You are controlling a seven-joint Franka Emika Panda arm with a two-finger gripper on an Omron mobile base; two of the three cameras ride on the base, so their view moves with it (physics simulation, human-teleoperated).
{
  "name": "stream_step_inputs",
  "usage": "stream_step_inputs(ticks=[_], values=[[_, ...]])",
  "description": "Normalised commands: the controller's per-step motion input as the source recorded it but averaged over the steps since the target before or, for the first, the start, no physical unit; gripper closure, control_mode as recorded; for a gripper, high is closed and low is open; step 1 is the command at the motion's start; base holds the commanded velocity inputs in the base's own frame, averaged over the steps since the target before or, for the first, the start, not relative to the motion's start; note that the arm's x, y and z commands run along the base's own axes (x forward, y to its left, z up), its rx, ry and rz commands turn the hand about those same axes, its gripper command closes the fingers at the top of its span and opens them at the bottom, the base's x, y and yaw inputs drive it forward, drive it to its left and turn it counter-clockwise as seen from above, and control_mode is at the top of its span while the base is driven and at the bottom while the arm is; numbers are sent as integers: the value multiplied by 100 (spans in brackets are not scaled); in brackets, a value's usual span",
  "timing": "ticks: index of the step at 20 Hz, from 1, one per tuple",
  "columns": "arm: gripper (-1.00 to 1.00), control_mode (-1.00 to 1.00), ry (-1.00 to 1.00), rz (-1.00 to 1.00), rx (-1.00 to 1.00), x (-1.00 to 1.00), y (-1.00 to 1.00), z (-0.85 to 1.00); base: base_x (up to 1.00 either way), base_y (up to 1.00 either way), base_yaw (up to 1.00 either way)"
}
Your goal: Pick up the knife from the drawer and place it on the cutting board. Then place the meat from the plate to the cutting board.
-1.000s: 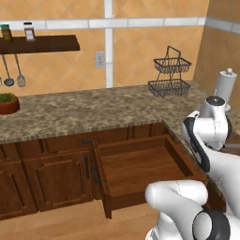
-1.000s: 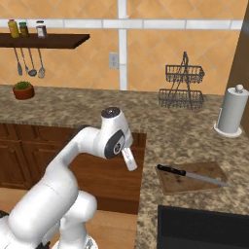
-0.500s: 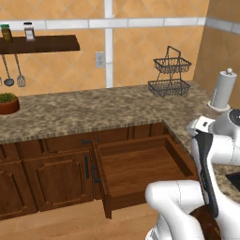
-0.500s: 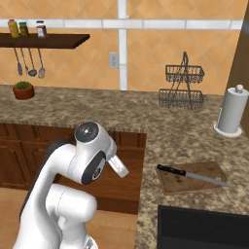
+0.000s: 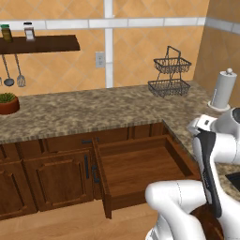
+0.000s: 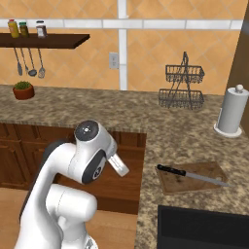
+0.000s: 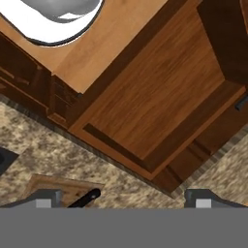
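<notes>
Above open drawer (image 5: 140, 171), folded arm's parted fingers (image 7: 48, 199) point down

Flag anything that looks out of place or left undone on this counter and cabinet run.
The drawer stands pulled open with nothing in it. The knife lies aslant across the cutting board, its blade tip reaching past the board's right edge. Nothing looks spilled or damaged.

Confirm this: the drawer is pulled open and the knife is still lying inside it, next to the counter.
Not quite. The drawer is pulled open, but nothing lies inside it. The knife lies on the cutting board on the counter, as the right base view shows.
</notes>
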Motion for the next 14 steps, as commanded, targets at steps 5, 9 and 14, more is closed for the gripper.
stream_step_inputs(ticks=[5, 9, 14], values=[[-100, 100, 0, 0, -2, -5, 7, -3, -34, 48, -12], [-100, 100, 0, 0, 0, 0, 0, 0, -49, 66, -64], [-100, 100, 0, 0, 0, 0, 0, 0, -29, 8, -94]])
